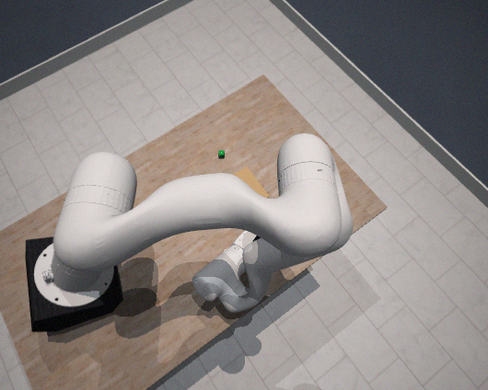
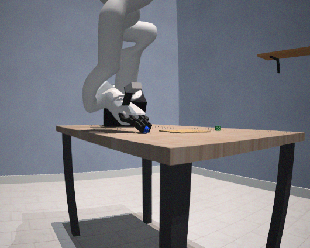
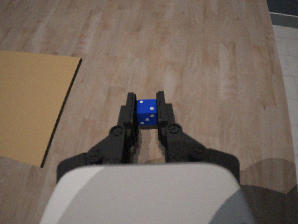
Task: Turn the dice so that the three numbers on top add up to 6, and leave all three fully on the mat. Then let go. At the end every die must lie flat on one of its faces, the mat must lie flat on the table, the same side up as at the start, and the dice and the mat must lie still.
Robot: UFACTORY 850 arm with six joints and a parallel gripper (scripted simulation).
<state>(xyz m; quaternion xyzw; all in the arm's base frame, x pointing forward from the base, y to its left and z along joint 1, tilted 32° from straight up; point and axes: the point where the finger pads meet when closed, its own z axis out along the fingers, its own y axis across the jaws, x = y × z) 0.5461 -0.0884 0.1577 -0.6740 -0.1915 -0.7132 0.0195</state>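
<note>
My gripper (image 2: 145, 128) (image 3: 146, 102) is shut on a blue die (image 2: 146, 130) (image 3: 147, 112). The die sits tilted between the fingertips, low at the table top; whether it touches the wood is unclear. In the wrist view it shows a two-pip face above a three-pip face. The tan mat (image 1: 249, 178) (image 2: 183, 131) (image 3: 30, 102) lies flat, to the left of the gripper in the wrist view. A green die (image 1: 221, 154) (image 2: 217, 128) stands on the table off the mat; its top number is unreadable. The third die is not visible. The arm hides the gripper and most of the mat in the top view.
The wooden table (image 1: 205, 126) (image 2: 224, 141) (image 3: 215, 55) carries the black robot base (image 1: 41, 317) at one end. A table edge shows at the right of the wrist view. A wall shelf (image 2: 291, 53) hangs beyond the table in the exterior view.
</note>
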